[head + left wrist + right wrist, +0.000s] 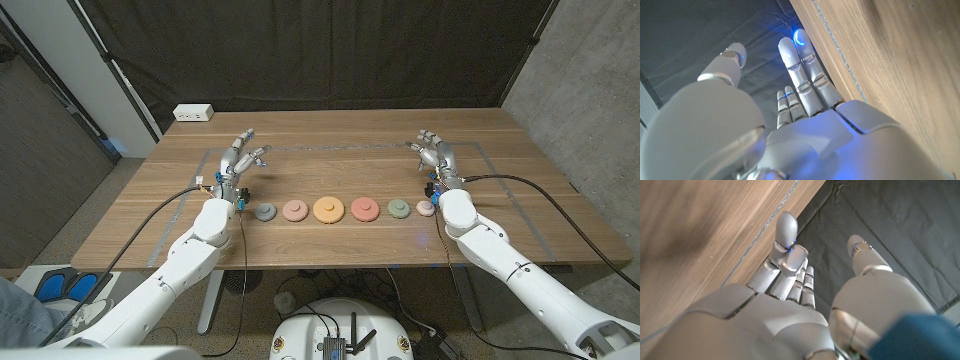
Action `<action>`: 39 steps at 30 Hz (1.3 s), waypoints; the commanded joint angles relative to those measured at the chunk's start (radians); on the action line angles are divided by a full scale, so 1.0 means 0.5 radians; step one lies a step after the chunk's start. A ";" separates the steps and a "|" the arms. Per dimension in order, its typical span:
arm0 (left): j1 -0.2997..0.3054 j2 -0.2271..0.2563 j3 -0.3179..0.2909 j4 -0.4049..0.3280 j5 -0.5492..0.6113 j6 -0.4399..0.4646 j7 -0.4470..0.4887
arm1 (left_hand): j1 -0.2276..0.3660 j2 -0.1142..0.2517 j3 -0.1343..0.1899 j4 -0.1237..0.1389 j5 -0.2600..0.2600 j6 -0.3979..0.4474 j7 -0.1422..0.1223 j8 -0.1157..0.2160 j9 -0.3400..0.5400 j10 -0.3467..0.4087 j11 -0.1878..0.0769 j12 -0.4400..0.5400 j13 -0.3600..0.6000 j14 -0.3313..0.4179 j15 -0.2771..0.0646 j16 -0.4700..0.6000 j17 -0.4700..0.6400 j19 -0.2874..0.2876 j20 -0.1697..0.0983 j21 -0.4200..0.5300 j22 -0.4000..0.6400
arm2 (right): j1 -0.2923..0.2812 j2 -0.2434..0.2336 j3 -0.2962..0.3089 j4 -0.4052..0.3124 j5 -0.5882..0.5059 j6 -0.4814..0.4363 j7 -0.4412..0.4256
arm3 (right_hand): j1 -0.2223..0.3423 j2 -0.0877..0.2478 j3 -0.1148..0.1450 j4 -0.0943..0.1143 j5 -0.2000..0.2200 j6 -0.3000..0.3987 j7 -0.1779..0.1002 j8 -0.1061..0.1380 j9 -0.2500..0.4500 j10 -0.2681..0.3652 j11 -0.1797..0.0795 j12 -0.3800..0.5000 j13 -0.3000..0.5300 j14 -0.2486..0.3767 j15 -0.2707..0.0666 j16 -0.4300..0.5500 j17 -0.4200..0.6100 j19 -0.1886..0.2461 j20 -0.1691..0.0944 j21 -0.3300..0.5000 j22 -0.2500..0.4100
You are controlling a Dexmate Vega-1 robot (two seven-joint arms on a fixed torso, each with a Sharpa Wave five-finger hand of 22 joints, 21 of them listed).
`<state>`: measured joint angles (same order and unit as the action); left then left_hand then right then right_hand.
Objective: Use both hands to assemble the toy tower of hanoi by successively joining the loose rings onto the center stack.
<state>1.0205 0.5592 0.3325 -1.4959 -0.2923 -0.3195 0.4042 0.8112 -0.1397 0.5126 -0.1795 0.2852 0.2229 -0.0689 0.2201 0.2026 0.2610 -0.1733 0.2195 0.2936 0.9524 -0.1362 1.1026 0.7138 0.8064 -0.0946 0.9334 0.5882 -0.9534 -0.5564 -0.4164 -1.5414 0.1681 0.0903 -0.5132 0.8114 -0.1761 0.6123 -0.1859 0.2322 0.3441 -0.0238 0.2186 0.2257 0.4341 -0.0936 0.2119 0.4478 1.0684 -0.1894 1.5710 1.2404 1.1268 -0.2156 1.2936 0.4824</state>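
Six round, flat toy discs lie in a row along the near middle of the wood-grain counter (340,150): a small grey ring (265,212) at the left, a pink ring (294,210), the largest, an orange ring (328,209), at the centre, a coral ring (363,209), a sage-green ring (399,209) and a small pale pink ring (426,209) at the right. Each has a raised hub. The smooth metallic left hand (240,160) stands beyond the grey ring, fingers spread, holding nothing. The right hand (433,154), far of the pale ring, is likewise spread and empty. A white power strip (193,113) lies at the far left corner before a dark curtain (330,50).
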 commanded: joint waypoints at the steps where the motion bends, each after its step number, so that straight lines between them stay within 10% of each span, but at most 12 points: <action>1: 0.020 0.046 0.012 -0.091 0.338 0.147 0.279 | 0.031 0.003 -0.027 0.005 0.012 0.034 0.009 0.015 0.004 0.040 -0.003 0.016 0.013 0.029 -0.163 0.031 -0.006 0.018 -0.217 0.023 0.005 | -0.039 -0.107 -0.047 -0.257 -0.276 -0.358 -0.171 | 0.026 -0.009 -0.010 0.009 -0.011 -0.015 -0.008 0.007 0.008 0.009 -0.014 0.015 0.008 -0.018 -0.050 -0.010 0.000 -0.012 -0.010 -0.015 -0.001; 21: -0.014 0.140 0.145 -0.270 1.050 0.683 0.698 | 0.076 0.015 -0.122 0.021 0.014 0.131 -0.003 0.042 0.004 0.115 -0.001 0.031 0.035 0.126 -0.164 0.137 -0.016 0.113 -0.235 0.108 -0.008 | -0.121 -0.205 -0.087 -0.407 -0.639 -0.550 -0.352 | 0.009 0.040 -0.040 0.042 -0.046 0.066 -0.009 0.052 0.029 0.039 -0.019 0.034 0.043 -0.050 -0.054 -0.024 -0.006 -0.004 -0.010 0.000 -0.009; 39: -0.062 0.075 0.357 -0.320 1.445 1.164 0.960 | 0.070 0.014 -0.187 0.033 0.006 0.139 -0.049 0.037 0.004 0.099 -0.018 0.004 0.032 0.135 -0.164 0.165 -0.052 0.090 -0.232 0.126 -0.023 | 0.036 -0.405 -0.287 -0.375 -1.129 -0.689 -0.193 | -0.015 0.052 -0.066 0.050 -0.059 0.011 -0.092 0.028 0.033 -0.099 -0.009 -0.013 0.073 -0.113 -0.045 -0.046 -0.010 -0.091 -0.002 -0.029 -0.040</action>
<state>0.9916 0.5931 0.4579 -1.6050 0.2893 0.0865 0.8121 0.8361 -0.1301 0.4260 -0.1616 0.2852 0.2857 -0.0878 0.2373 0.2024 0.3127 -0.1752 0.2272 0.3089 1.0130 -0.1608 1.1801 0.6880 0.8509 -0.1070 0.9917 0.5744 -0.9739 -0.7166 -0.5125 -1.7460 -0.2789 -0.2383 -0.6453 0.8044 -0.1535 0.5847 -0.1584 0.2012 0.3501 -0.0607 0.2372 0.2396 0.3941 -0.0935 0.2069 0.4802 1.0217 -0.1644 1.5524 1.2358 1.0878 -0.1949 1.2817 0.4599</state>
